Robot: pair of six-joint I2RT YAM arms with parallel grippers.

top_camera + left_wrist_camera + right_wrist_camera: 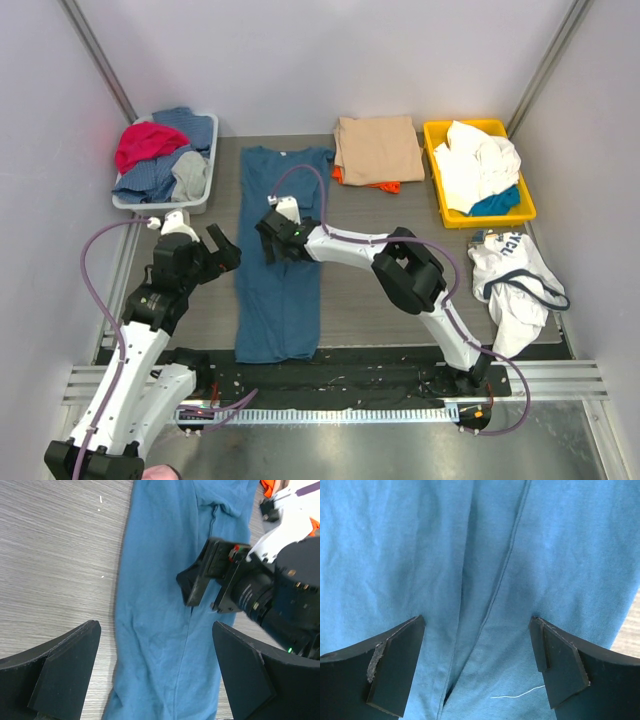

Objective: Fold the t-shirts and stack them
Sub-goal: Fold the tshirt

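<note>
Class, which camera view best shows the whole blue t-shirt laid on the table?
The top external view: the blue t-shirt shows from collar to hem. The left wrist view shows only part of its length, and the right wrist view only a close patch with a fold edge.

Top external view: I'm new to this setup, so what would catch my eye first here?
A teal-blue t-shirt lies as a long strip mid-table, the right gripper open over it, the left gripper open beside it. At the far edge, a folded tan t-shirt sits on an orange one.
</note>
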